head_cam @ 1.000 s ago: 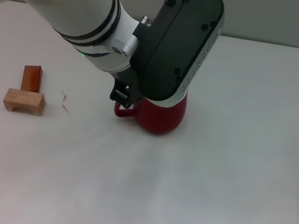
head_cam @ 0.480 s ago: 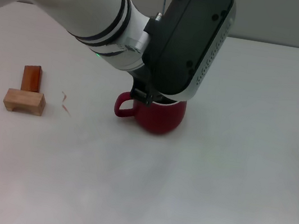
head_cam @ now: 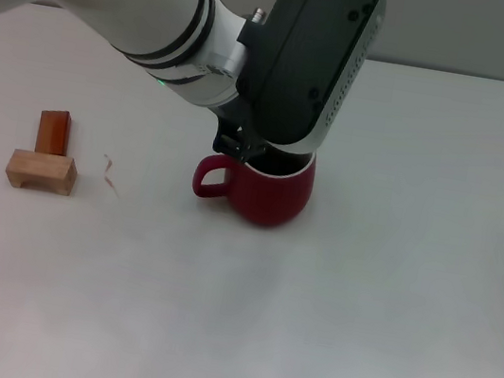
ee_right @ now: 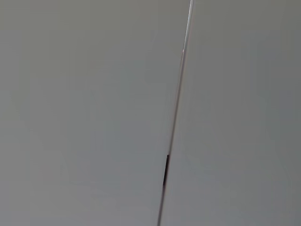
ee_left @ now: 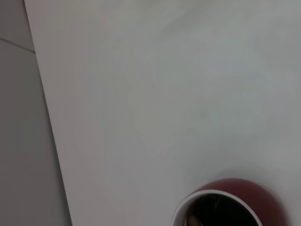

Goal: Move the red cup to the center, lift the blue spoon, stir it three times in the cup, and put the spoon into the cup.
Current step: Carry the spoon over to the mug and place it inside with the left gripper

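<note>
The red cup [head_cam: 265, 194] stands upright on the white table [head_cam: 393, 269] near the middle, its loop handle pointing toward the robot's left. My left gripper [head_cam: 242, 149] hangs just above the cup's rim on the handle side, largely covered by the dark wrist housing [head_cam: 306, 59]. The left wrist view looks down on the red cup [ee_left: 256, 195], with its pale rim and dark inside. A small pale glint sits inside the cup, and I cannot tell what it is. The blue spoon is hidden. My right gripper is out of view.
Two small wooden blocks lie at the table's left, a pale one [head_cam: 41, 171] and a reddish-brown one [head_cam: 52, 131] behind it. A thin reddish scrap [head_cam: 111, 174] lies beside them. The right wrist view shows only a grey wall with a seam [ee_right: 175, 122].
My left arm's wrist has shifted from over the cup's handle toward its opening, uncovering the handle and rim. The cup and blocks have stayed put.
</note>
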